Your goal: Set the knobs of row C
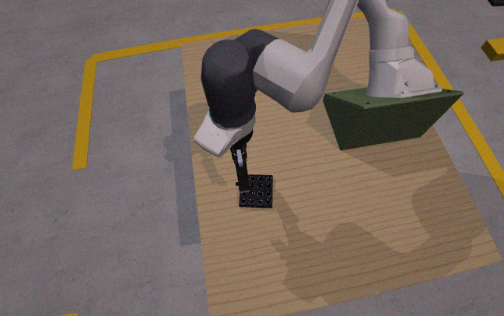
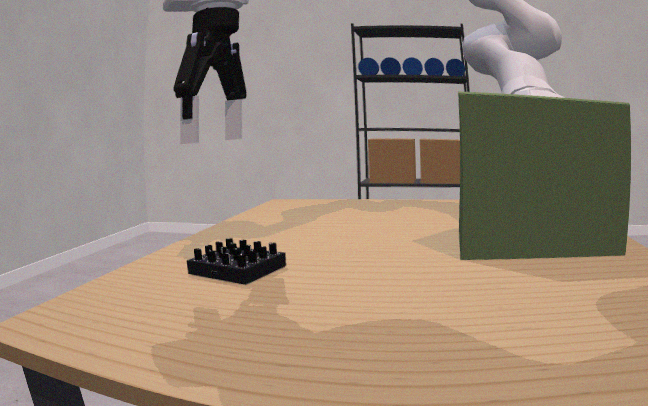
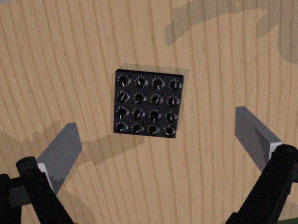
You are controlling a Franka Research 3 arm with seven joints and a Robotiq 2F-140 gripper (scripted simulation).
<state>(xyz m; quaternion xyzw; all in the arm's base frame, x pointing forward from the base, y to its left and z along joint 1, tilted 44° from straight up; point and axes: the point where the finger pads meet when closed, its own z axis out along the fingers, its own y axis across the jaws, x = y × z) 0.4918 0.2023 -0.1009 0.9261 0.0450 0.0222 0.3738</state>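
The black knob box (image 1: pixel 256 206) (image 2: pixel 260 273) (image 3: pixel 131 105) stands flat on the wooden table, its knobs upright in four rows of four. In the exterior view, a small mark that looks like the socket (image 2: pixel 215 272) shows on its near left side. In the wrist view, white lines on the knobs point different ways; printed names and exact marks are too small to read. My gripper (image 1: pixel 243 189) (image 2: pixel 211 139) (image 3: pixel 156 128) is open and empty, high above the box. In the top view, it hides some knobs at the box's left.
The wooden table (image 1: pixel 330 202) (image 2: pixel 350 290) bears shadows of the arm. The green arm mount (image 1: pixel 381 128) (image 2: pixel 545 175) stands well to the right of the box. A shelf rack (image 2: pixel 410 78) stands against the back wall, off the table.
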